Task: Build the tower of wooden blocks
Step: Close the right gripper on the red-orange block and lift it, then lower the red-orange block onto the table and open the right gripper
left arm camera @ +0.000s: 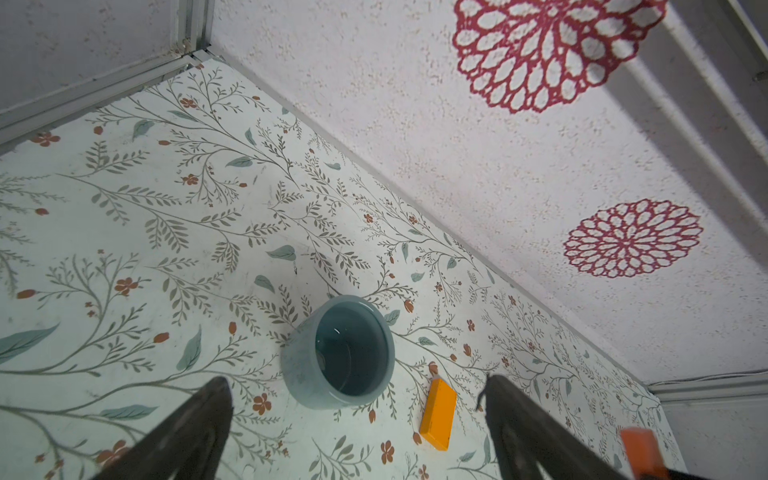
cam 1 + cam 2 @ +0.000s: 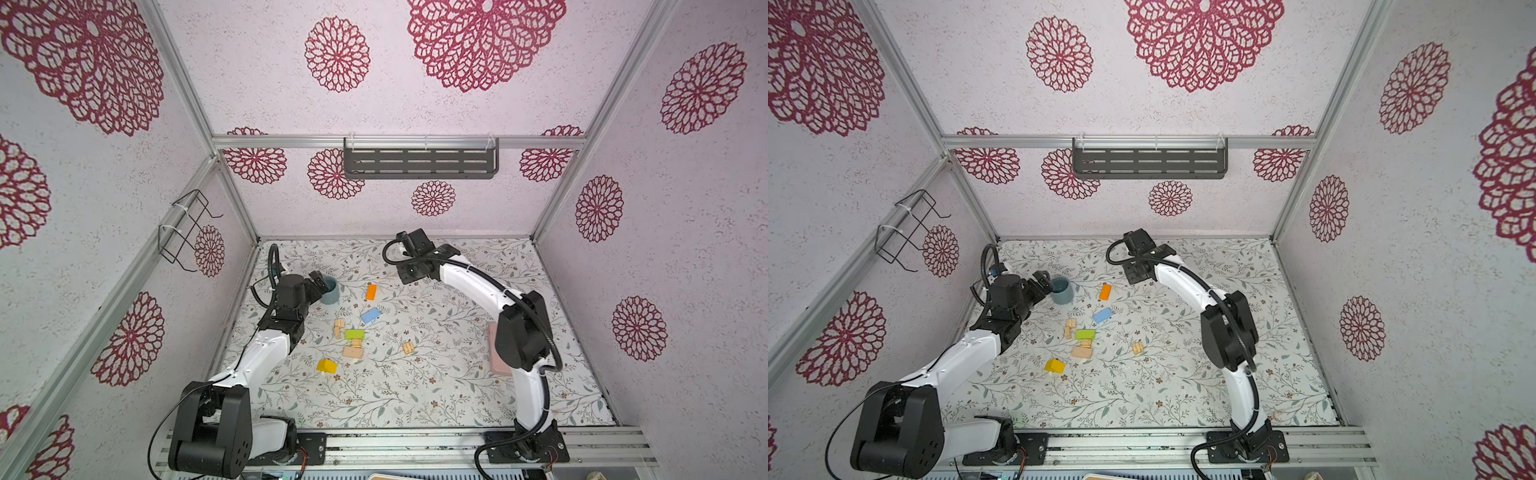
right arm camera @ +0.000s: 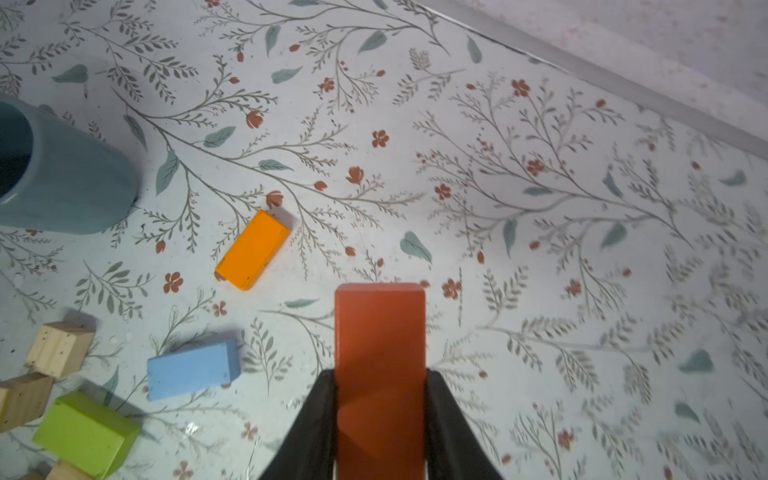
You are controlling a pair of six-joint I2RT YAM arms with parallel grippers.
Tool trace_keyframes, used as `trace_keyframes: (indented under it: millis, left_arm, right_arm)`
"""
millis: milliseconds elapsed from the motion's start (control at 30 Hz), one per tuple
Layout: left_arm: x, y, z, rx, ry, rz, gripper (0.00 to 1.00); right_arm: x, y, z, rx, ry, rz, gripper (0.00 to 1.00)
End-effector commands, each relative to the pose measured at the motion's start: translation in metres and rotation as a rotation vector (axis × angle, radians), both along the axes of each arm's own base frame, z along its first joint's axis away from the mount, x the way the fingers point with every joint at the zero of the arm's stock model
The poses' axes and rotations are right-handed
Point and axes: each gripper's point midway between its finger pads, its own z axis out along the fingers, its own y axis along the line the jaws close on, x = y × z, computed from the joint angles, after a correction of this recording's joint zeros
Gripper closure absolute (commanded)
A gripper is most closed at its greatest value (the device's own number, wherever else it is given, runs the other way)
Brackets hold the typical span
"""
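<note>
Bright diffuse light, soft shadows, wide-angle bending at edges, blurry wrist-view foregrounds.

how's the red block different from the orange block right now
The red block is gripped between the jaws of the right end effector. The orange block lies flat and free on the table, near the mug. The red block is a darker, brownish red, while the orange block is bright. Both are smooth painted rectangular bricks.
</note>
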Motion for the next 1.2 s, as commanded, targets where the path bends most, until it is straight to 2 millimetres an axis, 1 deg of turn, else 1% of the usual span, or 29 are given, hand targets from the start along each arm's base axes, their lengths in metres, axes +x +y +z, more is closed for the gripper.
trace_keyframes:
  millis: [0,133,233,333,433,667,733,833,1167]
  left_arm:
    - [0.009,-0.015,0.005,-0.017,-0.018,-0.036,0.03]
    - [0.015,-0.026,0.003,-0.002,0.010,-0.073,0.03]
    - [0.015,-0.029,0.002,0.019,0.025,-0.086,0.03]
    - [0.016,-0.033,0.001,0.029,0.031,-0.097,0.03]
    - [0.018,-0.035,-0.001,0.043,0.044,-0.106,0.03]
    - [0.023,-0.042,-0.007,0.047,0.065,-0.134,0.03]
    - [0.024,-0.040,-0.009,0.049,0.073,-0.125,0.03]
    - [0.024,-0.041,-0.011,0.049,0.080,-0.126,0.03]
    - [0.027,-0.043,-0.013,0.052,0.092,-0.138,0.03]
  right_arm:
    - [-0.020,-0.033,0.003,0.016,0.027,-0.206,1.00]
    - [-0.046,-0.051,-0.013,0.028,0.064,-0.303,1.00]
    - [-0.057,-0.059,-0.029,0.041,0.070,-0.338,1.00]
    - [-0.062,-0.062,-0.047,0.039,0.080,-0.351,1.00]
    - [-0.063,-0.058,-0.062,0.030,0.091,-0.341,1.00]
    - [-0.061,-0.054,-0.083,0.021,0.104,-0.341,1.00]
    - [-0.061,-0.054,-0.090,0.014,0.114,-0.340,1.00]
    - [-0.061,-0.053,-0.100,-0.003,0.130,-0.338,0.98]
    - [-0.063,-0.051,-0.121,-0.030,0.169,-0.329,0.91]
